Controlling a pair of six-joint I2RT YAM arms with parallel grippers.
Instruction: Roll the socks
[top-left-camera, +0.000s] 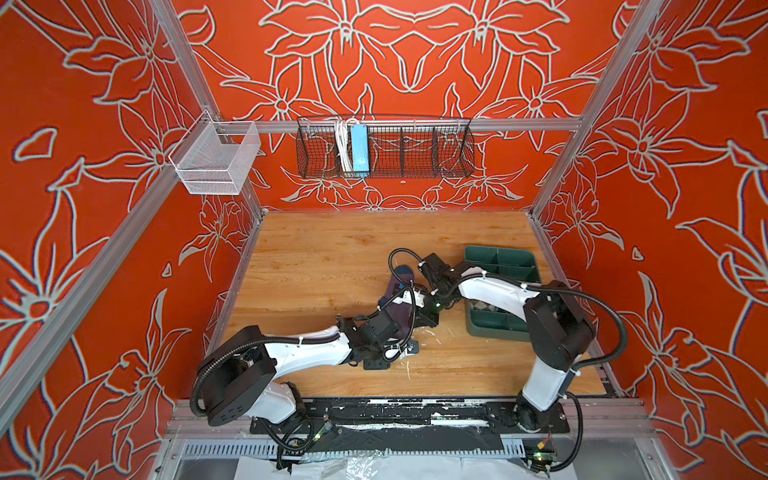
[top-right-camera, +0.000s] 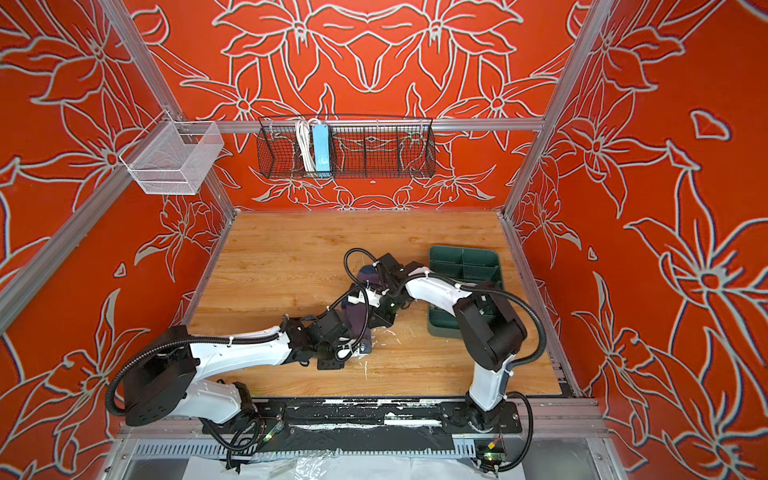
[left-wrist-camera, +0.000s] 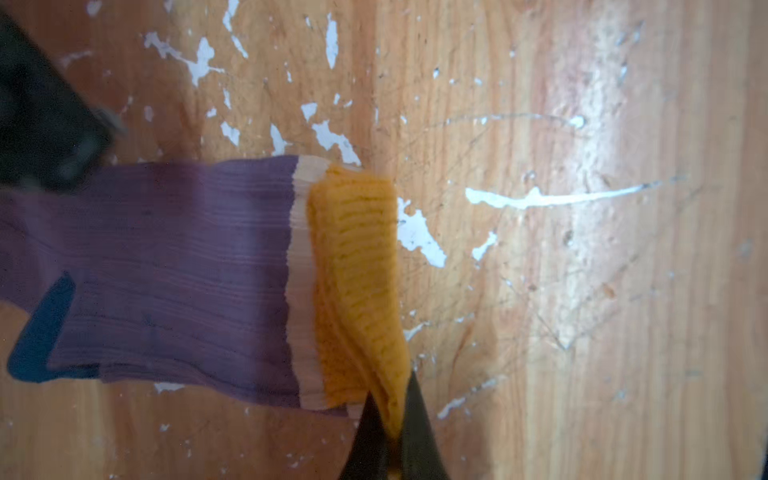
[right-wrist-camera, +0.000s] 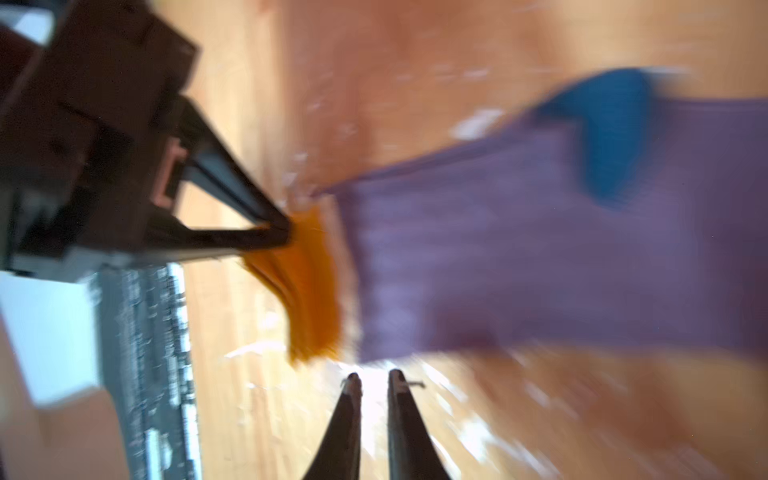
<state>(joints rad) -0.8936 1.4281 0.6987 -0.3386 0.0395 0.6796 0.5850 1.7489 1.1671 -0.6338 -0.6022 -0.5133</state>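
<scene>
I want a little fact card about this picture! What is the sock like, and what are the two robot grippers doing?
sock: purple sock, ribbed, lying on the wooden table
cuff: yellow cuff, pinched at one corner
left gripper: jaws shut on the yellow cuff
right gripper: jaws a little apart, holding nothing, close to the cuff
green tray: on the table, to the right in both top views
rolled: not yet

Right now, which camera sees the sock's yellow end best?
The left wrist camera: the yellow cuff lies sharp and close, pinched by the left gripper. The right wrist camera shows it blurred. In both top views the left arm covers it.
</scene>
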